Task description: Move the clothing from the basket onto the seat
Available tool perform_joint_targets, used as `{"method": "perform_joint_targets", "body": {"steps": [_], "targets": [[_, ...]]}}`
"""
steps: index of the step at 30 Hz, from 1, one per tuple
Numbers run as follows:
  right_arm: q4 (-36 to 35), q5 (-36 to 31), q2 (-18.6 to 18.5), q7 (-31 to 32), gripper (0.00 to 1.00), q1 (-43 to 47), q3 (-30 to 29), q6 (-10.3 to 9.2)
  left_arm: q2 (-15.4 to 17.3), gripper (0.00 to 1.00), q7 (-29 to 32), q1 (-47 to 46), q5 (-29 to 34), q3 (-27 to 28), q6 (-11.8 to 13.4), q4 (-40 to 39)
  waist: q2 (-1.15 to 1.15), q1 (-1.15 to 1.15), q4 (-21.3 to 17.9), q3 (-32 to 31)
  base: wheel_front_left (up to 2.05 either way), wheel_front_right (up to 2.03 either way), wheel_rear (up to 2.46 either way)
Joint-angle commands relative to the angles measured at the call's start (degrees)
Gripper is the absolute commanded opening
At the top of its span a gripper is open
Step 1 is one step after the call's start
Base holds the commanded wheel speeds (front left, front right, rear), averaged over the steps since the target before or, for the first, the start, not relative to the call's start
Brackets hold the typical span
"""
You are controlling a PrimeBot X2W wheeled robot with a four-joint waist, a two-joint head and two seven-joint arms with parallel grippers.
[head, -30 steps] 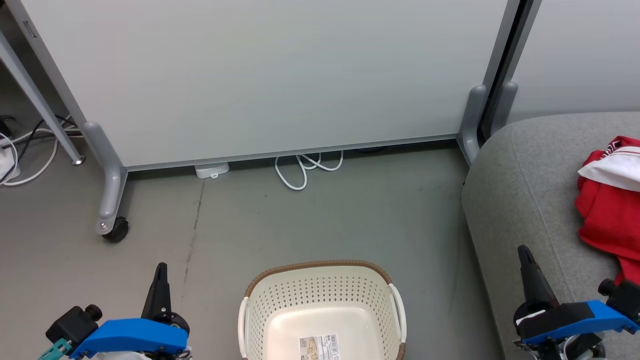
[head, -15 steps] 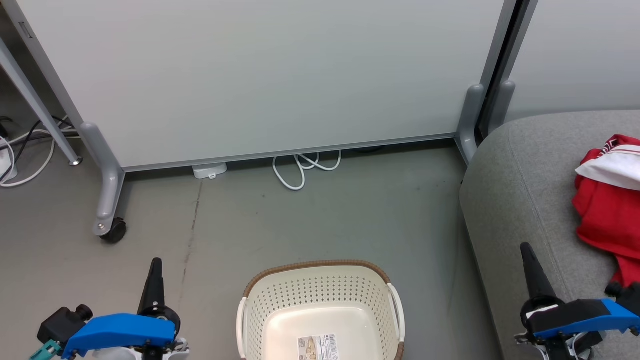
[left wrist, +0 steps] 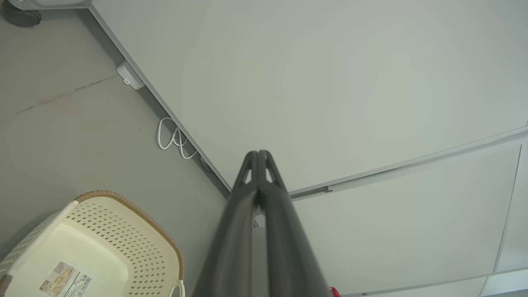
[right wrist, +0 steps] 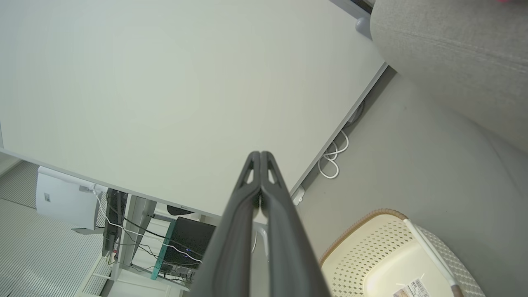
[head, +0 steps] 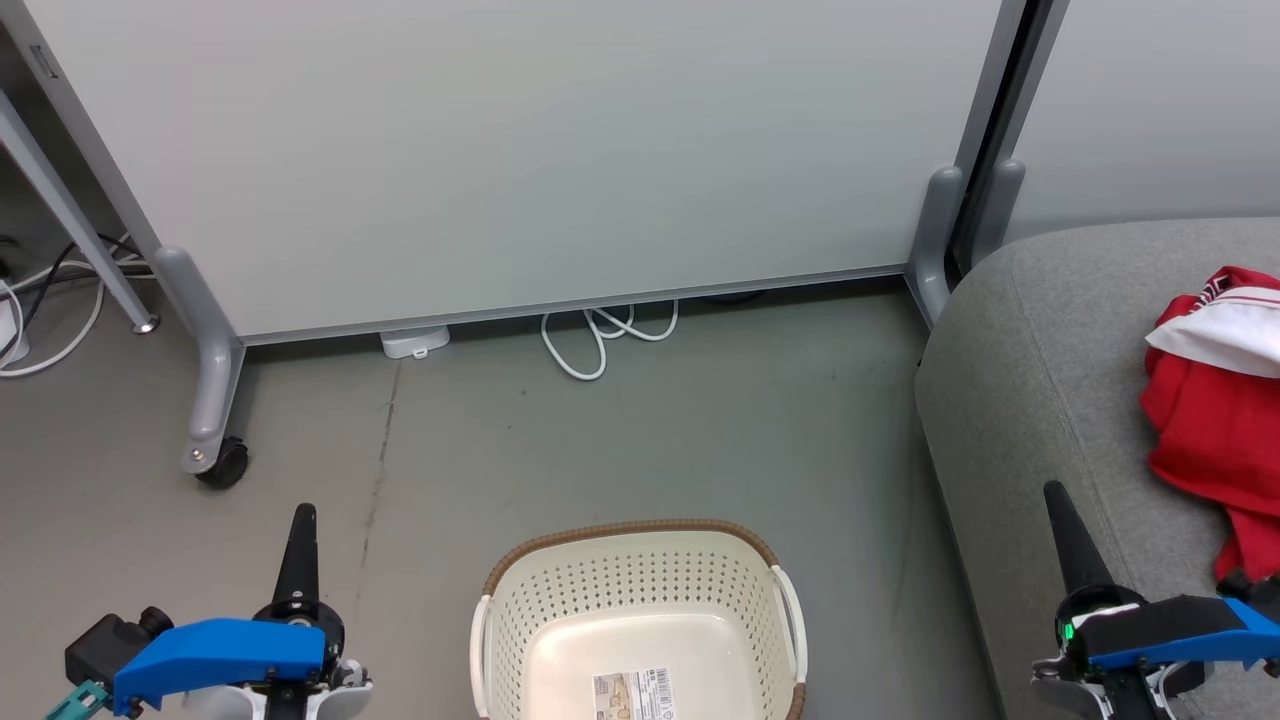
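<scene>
Task progress: judged complete or nearly so; what shows of the laundry basket [head: 640, 585] holds no garment, just a printed sticker [head: 633, 695] on its floor.
Clothing: the red-and-white clothing [head: 1215, 440] lies bunched on the grey sofa seat [head: 1040, 380], at 3 o'clock in the head view and running off the frame edge; whether it is one garment or two cannot be told.
Basket: stands on the floor at 6 o'clock, just left of the seat, its near end cut off by the frame.
What is left: probably nothing but parking the arms.
Left gripper [head: 302, 520]: at 7 o'clock, fingers pressed together, holding nothing, hanging in the air left of the basket.
Right gripper [head: 1058, 505]: at 4 o'clock, fingers pressed together, empty, over the seat's front edge and clear of the clothing.
</scene>
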Motion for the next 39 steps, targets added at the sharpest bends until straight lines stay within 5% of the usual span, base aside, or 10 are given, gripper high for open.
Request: {"method": "perform_joint_targets", "body": {"steps": [1,39], "targets": [[-0.63,1.66,-0.06,0.33,0.0,-1.45,-0.14,0.02,0.13,0.0,0.49,-1.35,-1.24,0.66,-0.11,-0.8,0.0,0.0,-0.03,0.01,0.0,0.0,0.0],[-0.78,21.02,-0.02,3.88,0.0,-1.78,-0.89,0.02,-0.83,0.0,5.23,-1.98,-16.45,4.04,-0.18,-3.16,0.0,0.0,-0.96,0.14,0.0,0.0,0.0]]}}
